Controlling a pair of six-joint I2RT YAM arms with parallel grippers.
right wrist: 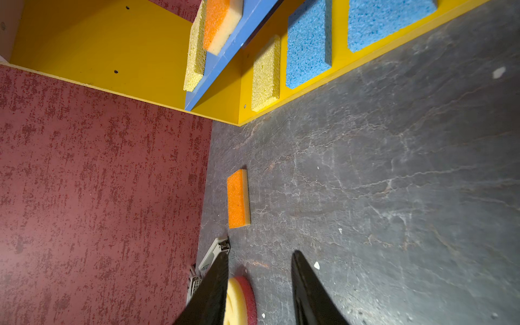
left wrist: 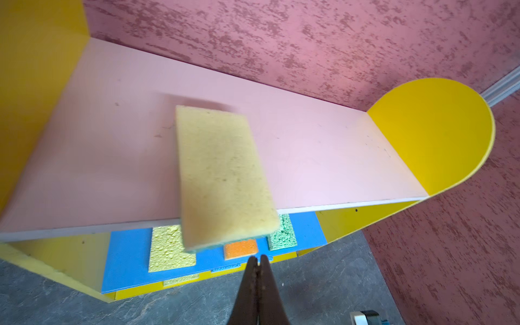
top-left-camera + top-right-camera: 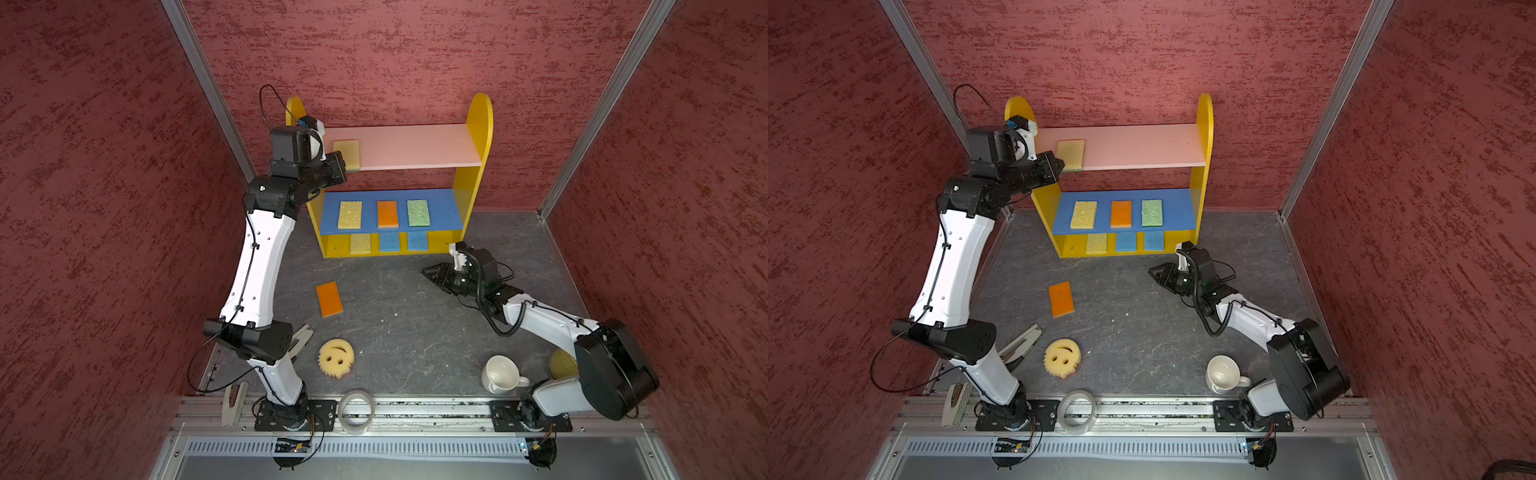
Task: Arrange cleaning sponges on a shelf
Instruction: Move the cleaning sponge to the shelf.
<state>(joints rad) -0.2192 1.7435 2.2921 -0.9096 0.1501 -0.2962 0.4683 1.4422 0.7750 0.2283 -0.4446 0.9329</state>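
Left wrist | left tool [image 2: 259, 258] closed | yellow sponge [image 2: 222, 174] overhangs pink board [image 2: 112, 140]

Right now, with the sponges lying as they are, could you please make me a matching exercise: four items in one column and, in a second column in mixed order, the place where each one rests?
Column one
1. smooth pale yellow sponge
2. green sponge
3. blue sponges
4. smiley-face sponge

Column two
A. table
B. yellow base of the shelf
C. pink upper board
D. blue middle board

Right pairs: 1-C, 2-D, 3-B, 4-A
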